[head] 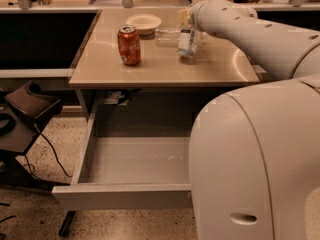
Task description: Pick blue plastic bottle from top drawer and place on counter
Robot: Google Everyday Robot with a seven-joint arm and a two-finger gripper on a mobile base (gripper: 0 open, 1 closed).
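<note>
The blue plastic bottle (pixel 188 42), clear with a pale bluish-white label, stands upright on the beige counter (pixel 165 66) towards its back right. My gripper (pixel 186 18) is at the end of the white arm (pixel 240 29), at the bottle's upper part; the bottle's cap shows above the arm's end. The top drawer (pixel 135 159) is pulled out below the counter. The part of its grey floor that shows holds nothing. My white body covers its right side.
A red soda can (pixel 129 45) stands at the counter's left. A white bowl (pixel 143 23) sits at the back. A clear bottle (pixel 167 35) lies just left of the blue bottle. A dark chair (pixel 27 109) is at the left.
</note>
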